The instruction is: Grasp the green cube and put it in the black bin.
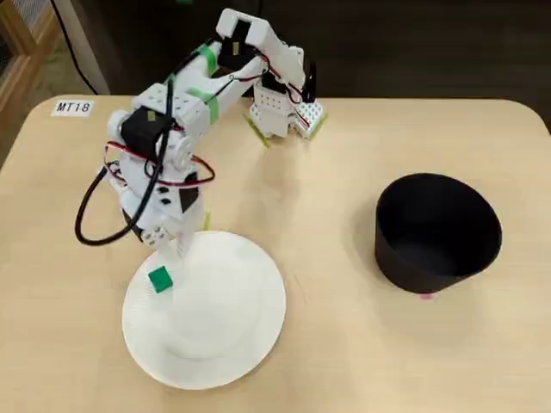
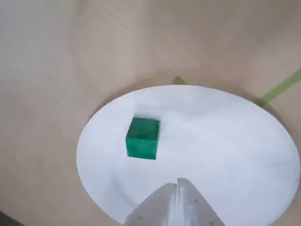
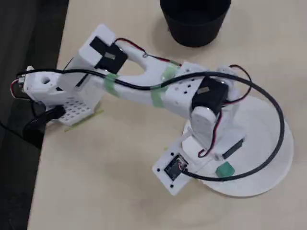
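The green cube (image 1: 159,280) sat on the white plate (image 1: 241,344), near the plate's left edge in a fixed view. In the wrist view the cube (image 2: 143,138) lay flat on the plate (image 2: 235,141), a bit left of the middle. Nothing was touching it. In another fixed view the cube (image 3: 224,169) showed on the near part of the plate (image 3: 268,177), just beside the arm's white body.

The gripper (image 2: 178,186) came into the wrist view from the bottom edge. Its two white fingers were together, with only a thin line between the tips. It held nothing. The tips were over the plate, near the cube but apart from it. In a fixed view the gripper (image 1: 179,249) pointed down at the top left part of the plate, just above the cube.

The black bin (image 1: 437,232) stood on the table (image 1: 327,189), well apart from the plate, on the right side. In another fixed view the bin (image 3: 194,21) was at the top edge, partly cut off.

The white arm (image 1: 164,146) bent over from its base (image 1: 280,112) at the back of the table. Green tape (image 1: 208,60) was wrapped around it. A small white label (image 1: 71,107) was stuck near the table's back left corner.
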